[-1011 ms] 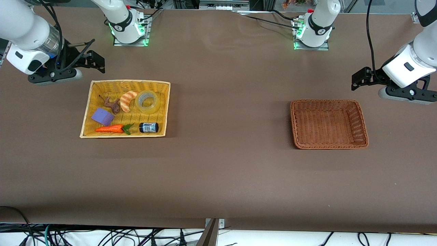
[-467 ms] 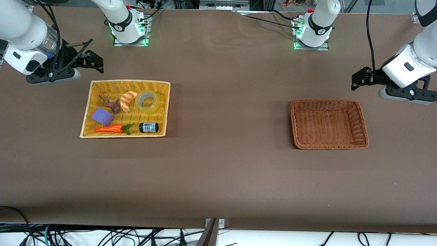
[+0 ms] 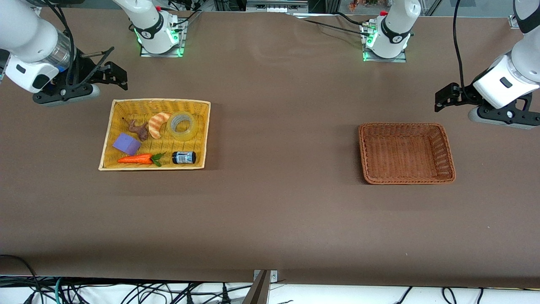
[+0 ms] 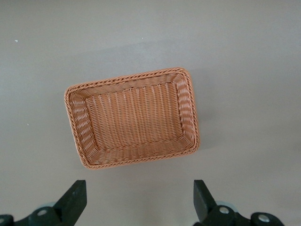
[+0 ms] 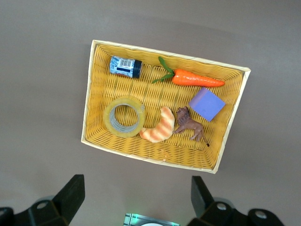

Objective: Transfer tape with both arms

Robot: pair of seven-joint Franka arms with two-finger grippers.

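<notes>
The tape (image 3: 182,126) lies in the yellow basket (image 3: 202,126) beside the croissant toy (image 3: 157,125); the brown basket (image 3: 449,156) sits toward the left arm's end of the bench (image 3: 278,211).

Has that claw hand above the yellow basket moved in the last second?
No. The right gripper is holding still beside the yellow basket; its fingers are open.

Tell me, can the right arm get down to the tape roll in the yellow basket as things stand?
Probably yes. The tape lies flat in the yellow basket, uncovered, with the croissant toy close beside it. The right gripper hangs open above the table just outside the basket's rim; nothing stands between them.
</notes>
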